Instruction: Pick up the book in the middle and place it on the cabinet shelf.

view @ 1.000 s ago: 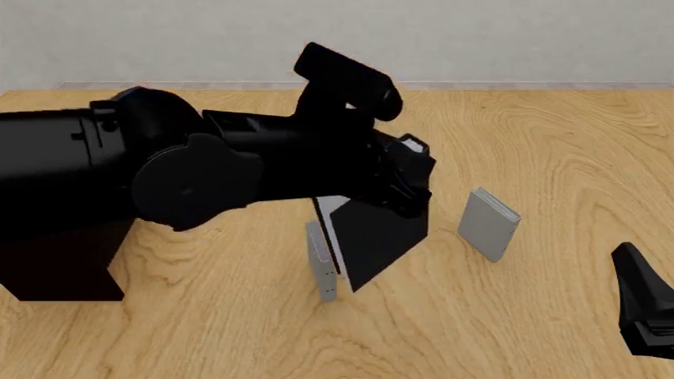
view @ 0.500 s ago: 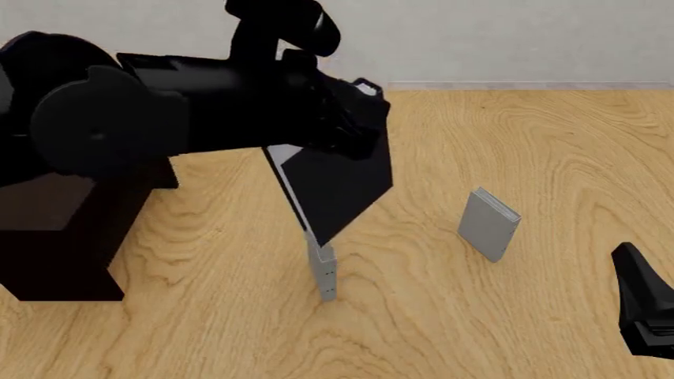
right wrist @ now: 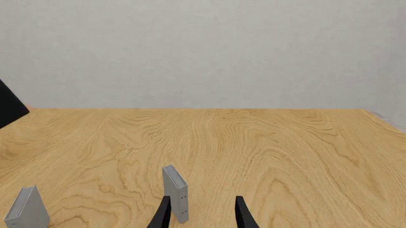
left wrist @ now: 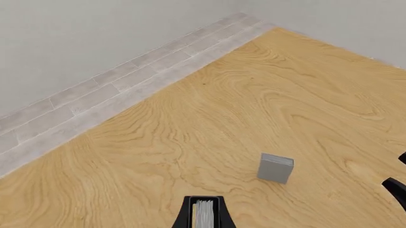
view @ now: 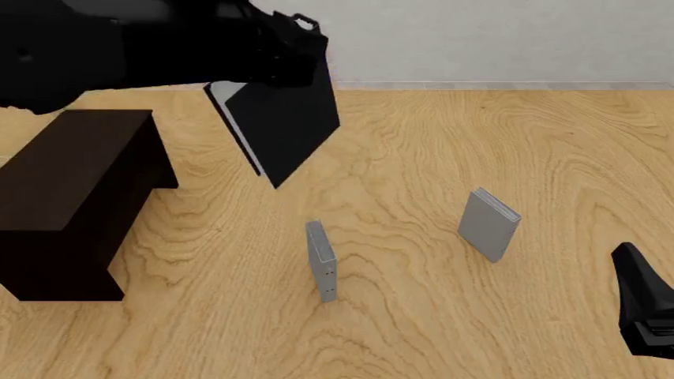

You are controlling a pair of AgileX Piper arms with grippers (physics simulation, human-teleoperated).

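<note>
We count three books, one cabinet and two tools. The black book (view: 282, 130) is the biggest of the three: a thick hardcover with matte black covers and a white band of page edges along its left side. It hangs tilted in the air, one corner pointing down, clear of the tabletop (view: 506, 150). The left tool (view: 282, 57) grips it by its upper edge; in the left wrist view the book's white pages (left wrist: 204, 213) sit pinched between the two black fingers (left wrist: 183, 219). The cabinet (view: 74, 197), very dark and boxy, stands below and to the left of that tool, and the book is beside its top (view: 69, 170), not over it and not touching it.

The two grey books are thin and stand upright on the tabletop. One grey book (view: 322, 260) stands below the left tool, seen nearly edge-on; the other grey book (view: 488, 224) stands to its right, near the right tool (view: 645, 312). That tool sits low at the right edge, and its fingers (right wrist: 242, 211) stand narrowly apart with nothing between them; the right-hand grey book shows just ahead of it.
</note>
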